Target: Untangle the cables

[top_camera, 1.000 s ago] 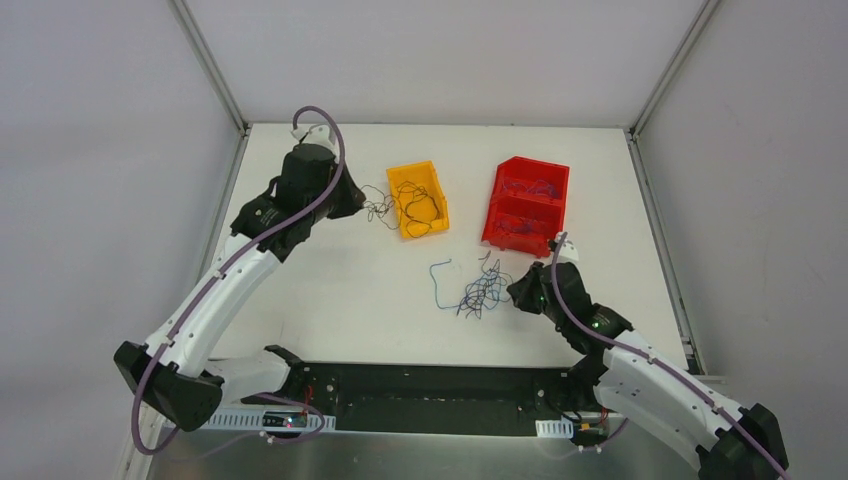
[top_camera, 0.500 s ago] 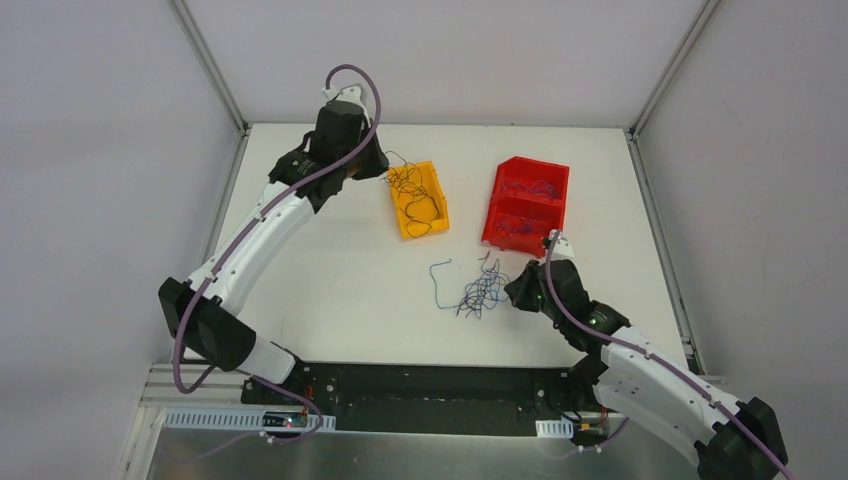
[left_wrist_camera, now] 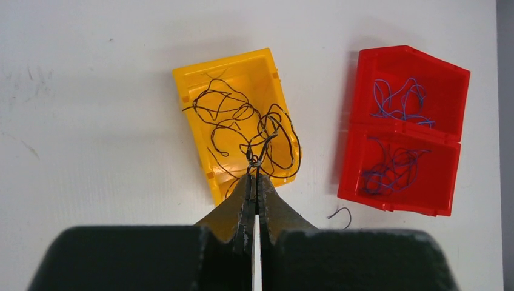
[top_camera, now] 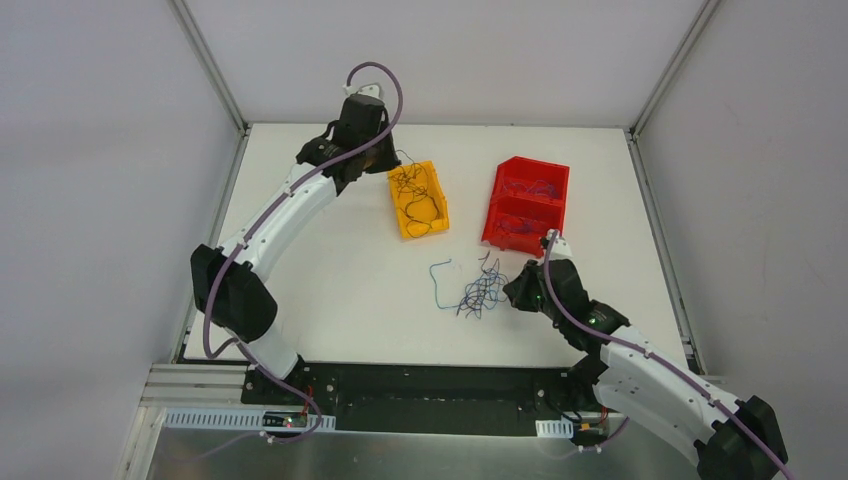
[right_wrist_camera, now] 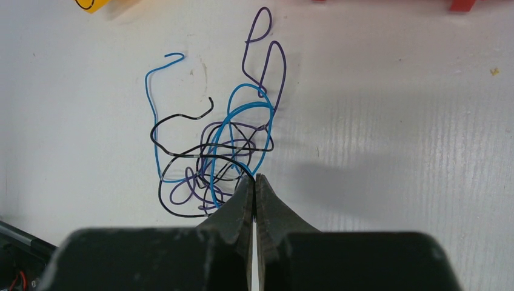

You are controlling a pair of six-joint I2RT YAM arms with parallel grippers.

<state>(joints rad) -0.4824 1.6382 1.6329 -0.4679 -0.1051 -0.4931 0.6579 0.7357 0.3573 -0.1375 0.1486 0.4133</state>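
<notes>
Left tool (left_wrist_camera: 255,177) is pinched shut on the black cables (left_wrist_camera: 242,121) over the yellow bin (left_wrist_camera: 200,76), near the far edge of the tabletop (top_camera: 330,280). Right tool (right_wrist_camera: 255,182) is closed at the mid-tabletop tangle (right_wrist_camera: 224,151); a grip cannot be confirmed. The wires look light, springy and snag-prone: pinch a free end. No legible writing.

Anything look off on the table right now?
Nothing looks damaged or spilled. One oddity: the black wires pinched in the left gripper hang over the yellow bin with one end crossing past its rim, so they may land partly outside when let go.
</notes>
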